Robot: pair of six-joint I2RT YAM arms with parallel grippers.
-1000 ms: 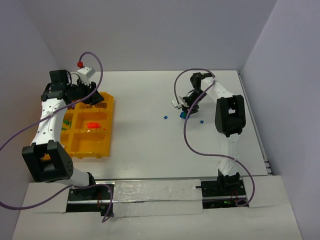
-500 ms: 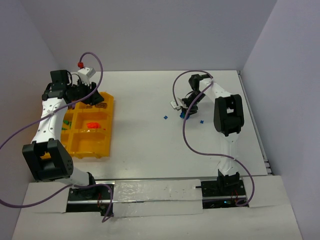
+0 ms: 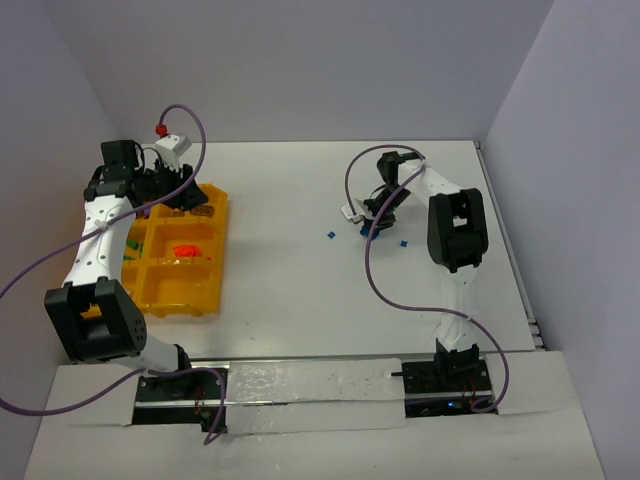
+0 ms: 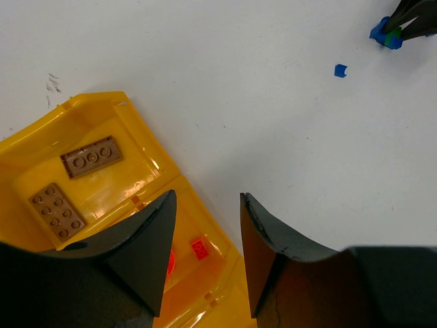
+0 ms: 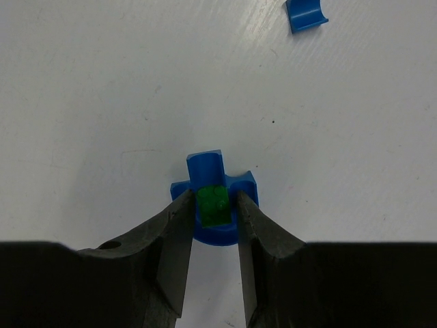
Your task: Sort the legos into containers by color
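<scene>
Right wrist — right gripper, pinching green lego

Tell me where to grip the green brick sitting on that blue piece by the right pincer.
Its two flat side faces, from straight above: the green brick sits centred on the blue piece, sides exposed, and the right pincer straddles them.

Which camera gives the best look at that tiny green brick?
The right wrist view: the green brick sits large at centre, on a blue piece, between the fingertips of the right gripper. The left wrist view shows a far speck; the top view hardly shows it.
</scene>
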